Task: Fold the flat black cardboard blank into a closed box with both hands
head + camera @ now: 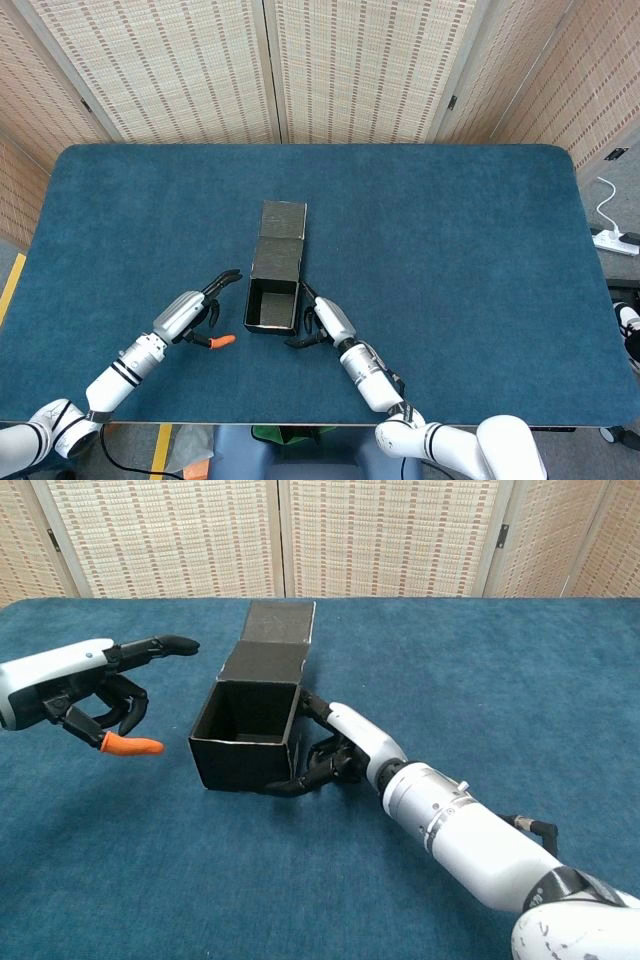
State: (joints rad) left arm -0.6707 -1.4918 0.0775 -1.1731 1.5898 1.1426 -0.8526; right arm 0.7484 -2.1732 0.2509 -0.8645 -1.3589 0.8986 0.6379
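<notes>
The black cardboard box [272, 304] [244, 762] stands on the blue table with its top open and its lid flap [283, 219] [280, 622] lying flat on the far side. My right hand [322, 322] [345, 746] holds the box at its right wall, with dark fingertips [287, 785] curled round the lower front corner. My left hand [193, 316] [84, 679] hovers to the left of the box, apart from it and holding nothing. Its fingers are spread, one points toward the box, and an orange thumb tip [130, 745] shows.
The blue felt table [450, 250] stretches wide to the right and far side. Woven screens [330, 70] stand behind it. A white power strip [615, 240] lies on the floor off the right edge.
</notes>
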